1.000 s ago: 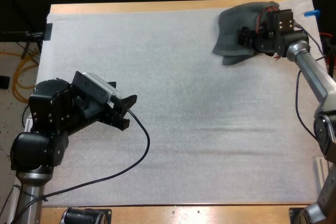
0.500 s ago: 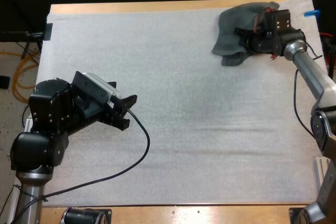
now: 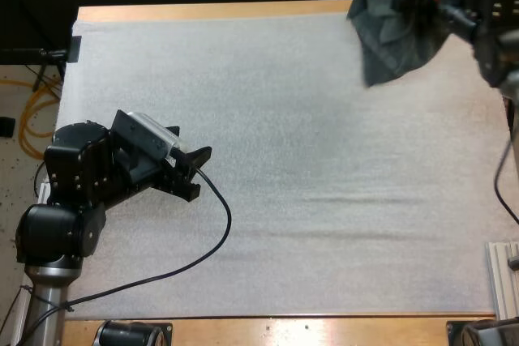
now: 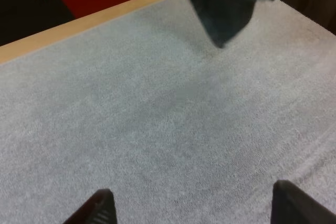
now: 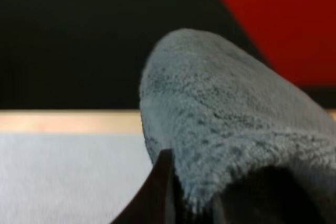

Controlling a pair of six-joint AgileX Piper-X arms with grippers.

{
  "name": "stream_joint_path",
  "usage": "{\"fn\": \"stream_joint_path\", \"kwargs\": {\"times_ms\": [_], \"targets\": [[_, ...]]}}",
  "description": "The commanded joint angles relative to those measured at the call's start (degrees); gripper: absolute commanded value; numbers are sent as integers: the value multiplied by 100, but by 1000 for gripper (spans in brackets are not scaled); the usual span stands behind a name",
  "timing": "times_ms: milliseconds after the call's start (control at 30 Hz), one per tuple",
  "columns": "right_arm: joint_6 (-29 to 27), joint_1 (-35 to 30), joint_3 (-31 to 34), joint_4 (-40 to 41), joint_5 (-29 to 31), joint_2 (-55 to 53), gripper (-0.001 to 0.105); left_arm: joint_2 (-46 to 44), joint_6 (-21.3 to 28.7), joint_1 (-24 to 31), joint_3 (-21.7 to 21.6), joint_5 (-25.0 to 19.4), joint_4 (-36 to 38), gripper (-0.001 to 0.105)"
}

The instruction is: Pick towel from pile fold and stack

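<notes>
Your right tool (image 3: 415, 4) is clamped on the towel (image 3: 393, 34), holding it up over the far right corner of the mat (image 3: 268, 103), so it hangs free w/ one corner pointing down, prob. to let it drape open before you lay it flat. Left tool (image 3: 193, 173) hovers at the near left, jaws apart, well clear of the towel, free to take an edge.

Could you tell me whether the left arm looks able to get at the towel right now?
Probably not: the towel hangs lifted in the right tool, far across the mat from the open left tool.
</notes>
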Motion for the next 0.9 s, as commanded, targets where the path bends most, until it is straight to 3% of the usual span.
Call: {"fn": "stream_joint_path", "kwargs": {"times_ms": [0,333,567,733,833,867], "targets": [[-117,14,-72,199,99,-276,1,-1,-31,9,-52,66,22,59],[-120,513,-55,2115,53,-991,1,-378,-244,9,-52,80,30,59],[-102,1812,-55,2635,53,-727,1,-886,-244,9,-52,80,356,59],[34,2791,-55,2625,463,-438,2,-1098,-228,9,-52,32,878,59],[24,3166,-55,2625,476,-309,16,-1168,-228,9,-52,33,993,59],[18,3272,-55,2625,325,-289,27,-1178,-228,9,-52,33,1009,59]]}}
